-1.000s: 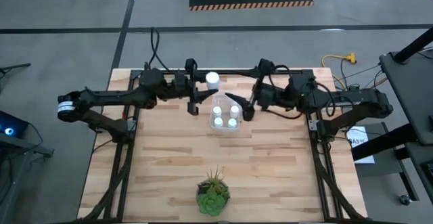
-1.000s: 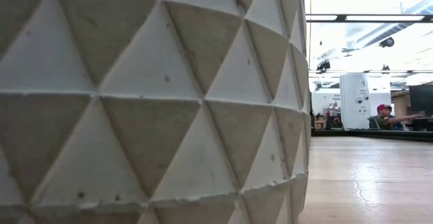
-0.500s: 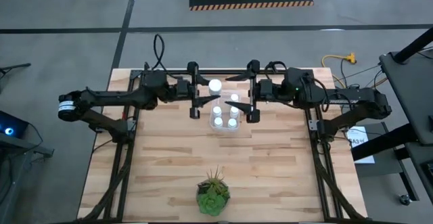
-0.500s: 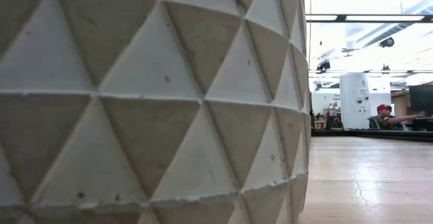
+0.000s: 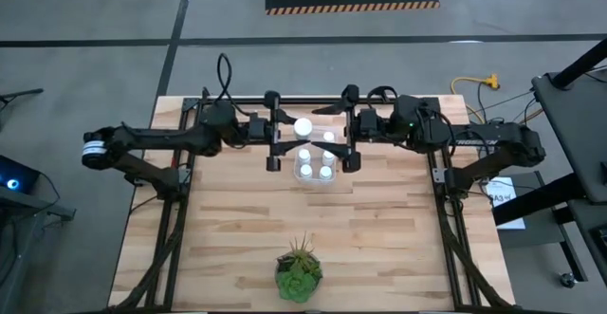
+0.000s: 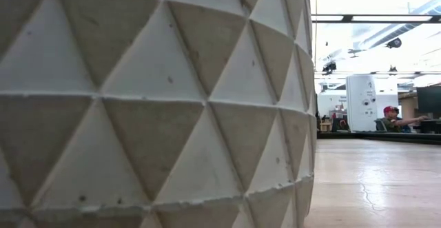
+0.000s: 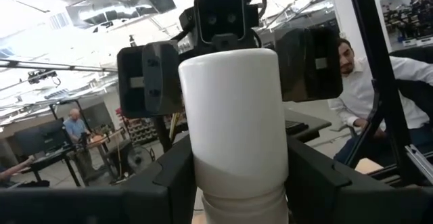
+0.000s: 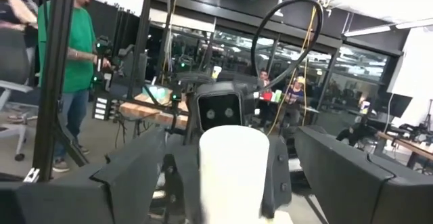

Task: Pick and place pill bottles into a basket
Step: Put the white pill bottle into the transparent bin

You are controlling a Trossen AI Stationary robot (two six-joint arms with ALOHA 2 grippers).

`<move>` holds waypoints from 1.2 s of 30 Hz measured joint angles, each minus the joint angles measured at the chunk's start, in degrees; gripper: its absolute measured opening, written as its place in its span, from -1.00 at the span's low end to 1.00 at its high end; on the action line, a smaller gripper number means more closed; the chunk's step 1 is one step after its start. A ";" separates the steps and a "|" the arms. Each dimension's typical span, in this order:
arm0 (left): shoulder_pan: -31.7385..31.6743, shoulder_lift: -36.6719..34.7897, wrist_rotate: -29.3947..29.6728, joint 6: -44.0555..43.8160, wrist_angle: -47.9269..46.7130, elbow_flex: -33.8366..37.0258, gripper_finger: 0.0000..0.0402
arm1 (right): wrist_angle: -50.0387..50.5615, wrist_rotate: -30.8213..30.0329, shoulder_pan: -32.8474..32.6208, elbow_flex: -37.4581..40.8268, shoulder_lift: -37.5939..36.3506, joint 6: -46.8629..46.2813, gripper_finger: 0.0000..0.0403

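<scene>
My left gripper (image 5: 294, 132) is shut on a white pill bottle (image 5: 303, 126), held in the air just beyond the far edge of the clear basket (image 5: 316, 181). Several more pill bottles (image 5: 305, 171) stand in that basket, caps up. My right gripper (image 5: 338, 134) faces the left one from the table's right, open wide. In the right wrist view its fingers (image 8: 128, 183) stand on either side of the held bottle (image 8: 233, 176) without touching it. In the left wrist view the bottle (image 7: 230, 116) fills the middle. My left gripper pinches the bottle's lower part (image 7: 247, 207) between its two fingers. The fingers come nearly level from the table's left. The bottle stands upright, its wide upper part above the fingers, lifted clear of table and basket.
A green spiky plant (image 5: 299, 271) in a white faceted pot (image 6: 151, 104) stands at the table's near edge and blocks most of the low view. People show in the room beyond: one in a white shirt (image 7: 379, 82), one in green (image 8: 74, 55).
My left gripper has rolled and carried the bottle a little toward the near edge, closer to the basket. My right gripper has rolled about its own line, so its open fingers now stand one on the far side and one on the near side.
</scene>
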State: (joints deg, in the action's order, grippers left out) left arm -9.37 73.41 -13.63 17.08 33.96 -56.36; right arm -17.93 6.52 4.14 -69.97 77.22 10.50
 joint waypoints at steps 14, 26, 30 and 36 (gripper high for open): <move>0.74 2.64 -0.41 -0.13 -0.11 -1.97 -0.21 | -1.10 0.00 0.28 0.00 3.41 -1.05 0.59; 0.76 3.02 -1.07 0.02 -0.59 -2.21 -0.21 | -0.51 -0.02 0.31 0.00 3.09 -0.26 0.19; 0.76 3.02 -0.98 0.14 -0.60 -2.21 -0.21 | 0.02 0.06 0.27 0.00 3.09 -0.25 -0.12; 0.76 3.02 -0.96 -0.14 -0.51 -2.20 -0.10 | -0.36 0.15 0.37 0.00 3.05 -0.17 -0.32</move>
State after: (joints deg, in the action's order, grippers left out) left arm -8.60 76.42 -14.59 16.94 33.45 -58.56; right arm -18.29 6.67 4.51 -69.97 80.27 10.34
